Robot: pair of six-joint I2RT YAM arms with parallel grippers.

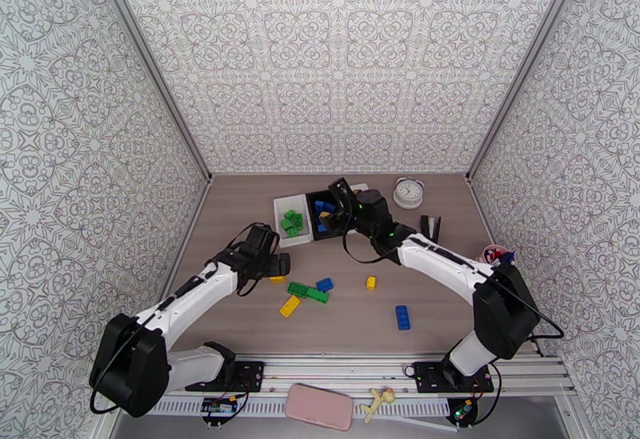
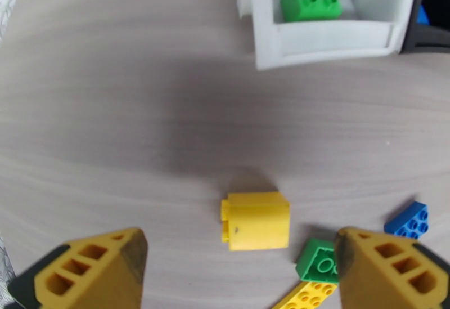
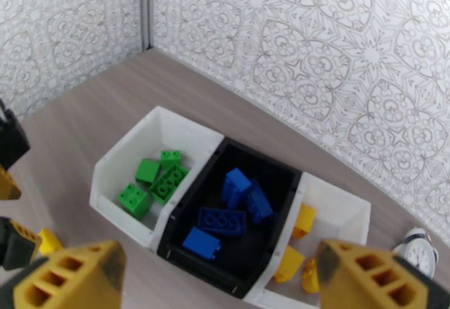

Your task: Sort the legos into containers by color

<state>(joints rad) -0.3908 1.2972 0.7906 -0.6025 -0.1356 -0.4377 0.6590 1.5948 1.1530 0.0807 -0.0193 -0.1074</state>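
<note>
My left gripper (image 1: 272,263) (image 2: 239,268) is open low over the table, its fingers standing apart on either side of a yellow square lego (image 2: 256,220) (image 1: 277,278). Beside that brick lie a green lego (image 2: 318,260), a long yellow lego (image 2: 306,296) and a blue lego (image 2: 408,220). My right gripper (image 1: 340,197) (image 3: 219,279) is open and holds nothing above the three containers. The left white bin (image 3: 107,183) holds green bricks, the black bin (image 3: 194,189) blue ones, the right white bin (image 3: 337,209) yellow ones.
Loose on the table are a small yellow lego (image 1: 370,282) and a blue lego (image 1: 402,317). A white clock (image 1: 409,192) stands at the back right, with a black object (image 1: 430,226) and a pink cup (image 1: 496,255) nearer. Patterned walls enclose three sides.
</note>
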